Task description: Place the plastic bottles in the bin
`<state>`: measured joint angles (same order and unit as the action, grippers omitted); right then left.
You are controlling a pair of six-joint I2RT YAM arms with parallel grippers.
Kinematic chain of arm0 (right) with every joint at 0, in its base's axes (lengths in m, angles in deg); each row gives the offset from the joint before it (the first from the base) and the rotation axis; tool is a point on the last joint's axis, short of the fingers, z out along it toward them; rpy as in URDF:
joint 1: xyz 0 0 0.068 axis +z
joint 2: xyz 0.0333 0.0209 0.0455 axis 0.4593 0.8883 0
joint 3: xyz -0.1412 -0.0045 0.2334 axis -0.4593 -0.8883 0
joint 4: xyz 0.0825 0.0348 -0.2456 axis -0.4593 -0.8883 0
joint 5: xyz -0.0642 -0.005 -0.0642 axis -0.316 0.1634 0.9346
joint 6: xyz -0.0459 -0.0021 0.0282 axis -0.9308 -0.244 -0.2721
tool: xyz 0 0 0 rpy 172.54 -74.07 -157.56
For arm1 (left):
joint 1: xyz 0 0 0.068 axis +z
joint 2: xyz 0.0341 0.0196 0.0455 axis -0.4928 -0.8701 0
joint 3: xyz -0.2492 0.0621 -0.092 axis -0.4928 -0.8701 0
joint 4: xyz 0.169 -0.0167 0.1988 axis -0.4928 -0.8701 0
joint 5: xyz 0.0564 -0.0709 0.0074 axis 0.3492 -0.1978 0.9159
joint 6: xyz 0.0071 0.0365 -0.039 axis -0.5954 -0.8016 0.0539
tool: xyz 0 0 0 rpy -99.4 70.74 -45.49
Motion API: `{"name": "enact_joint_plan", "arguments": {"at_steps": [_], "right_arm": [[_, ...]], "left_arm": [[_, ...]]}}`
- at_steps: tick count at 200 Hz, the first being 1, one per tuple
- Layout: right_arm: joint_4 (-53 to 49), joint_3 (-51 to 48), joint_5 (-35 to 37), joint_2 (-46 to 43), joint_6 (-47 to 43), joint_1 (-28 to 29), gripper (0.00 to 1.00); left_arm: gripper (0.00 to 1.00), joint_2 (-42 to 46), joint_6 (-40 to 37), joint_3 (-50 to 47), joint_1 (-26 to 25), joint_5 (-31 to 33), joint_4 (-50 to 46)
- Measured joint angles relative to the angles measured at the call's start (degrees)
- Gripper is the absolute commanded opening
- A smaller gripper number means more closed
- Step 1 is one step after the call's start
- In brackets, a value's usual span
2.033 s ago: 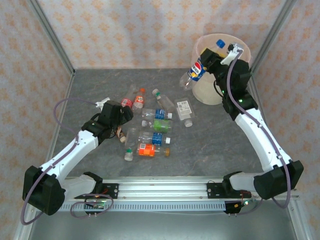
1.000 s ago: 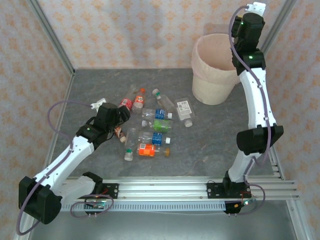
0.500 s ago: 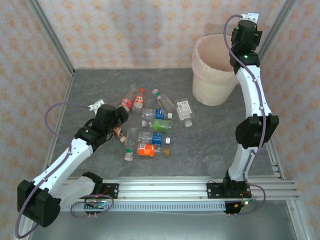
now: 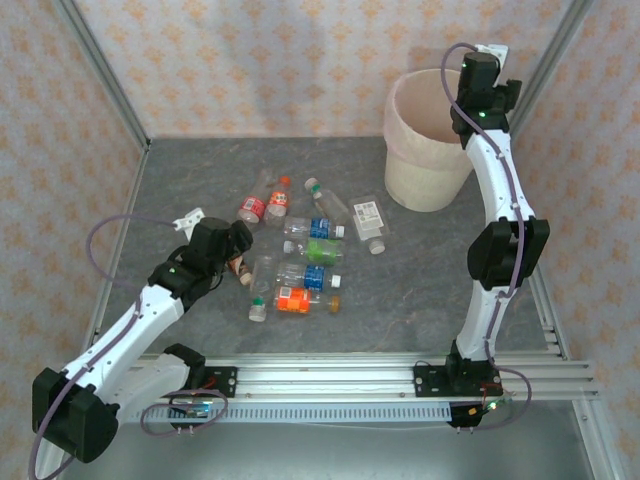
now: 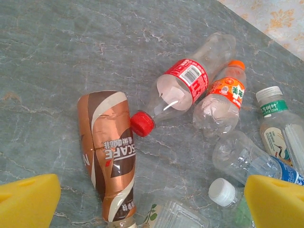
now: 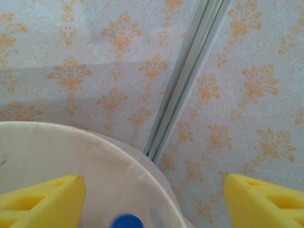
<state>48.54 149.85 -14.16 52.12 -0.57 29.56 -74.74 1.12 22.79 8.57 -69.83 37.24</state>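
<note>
Several plastic bottles (image 4: 305, 276) lie scattered mid-table. My left gripper (image 4: 240, 242) hovers open at their left edge. In the left wrist view its yellow fingertips (image 5: 28, 199) stand wide apart above a brown coffee-label bottle (image 5: 107, 152), a red-label bottle (image 5: 183, 85), an orange-label bottle (image 5: 221, 95) and a loose-looking white cap (image 5: 222, 191). My right gripper (image 4: 468, 100) is raised over the far rim of the bin (image 4: 425, 160). Its pads (image 6: 42, 199) are open over the bin's pink-lined rim (image 6: 118, 156), and a blurred blue cap (image 6: 127, 222) shows below them inside the bin.
Patterned walls and metal corner posts (image 4: 545, 60) close in the workspace; the bin stands in the far right corner by one post (image 6: 183, 90). A rail (image 4: 330, 375) runs along the near edge between the arm bases.
The right gripper has opened and come down closer to the bin's rim; the bottle it carried two seconds ago is out of its grip. The left gripper has drifted slightly nearer and left.
</note>
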Motion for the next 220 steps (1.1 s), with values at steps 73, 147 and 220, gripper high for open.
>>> {"name": "enact_joint_plan", "arguments": {"at_steps": [73,147,220], "right_arm": [[-3.1,-3.6,-1.9,-6.6,4.5,0.0,0.97],[3.0,-26.8,-13.1,-32.2,16.2,0.7,0.99],[16.9,-56.3,-32.1,-54.0,29.0,0.7,0.99]], "left_arm": [[1.00,-2.1,-1.7,0.0,0.0,-1.6,0.2],[1.00,-1.5,-1.1,0.0,0.0,-1.3,0.8],[1.00,-2.5,2.8,3.8,0.0,2.7,-4.9]]}}
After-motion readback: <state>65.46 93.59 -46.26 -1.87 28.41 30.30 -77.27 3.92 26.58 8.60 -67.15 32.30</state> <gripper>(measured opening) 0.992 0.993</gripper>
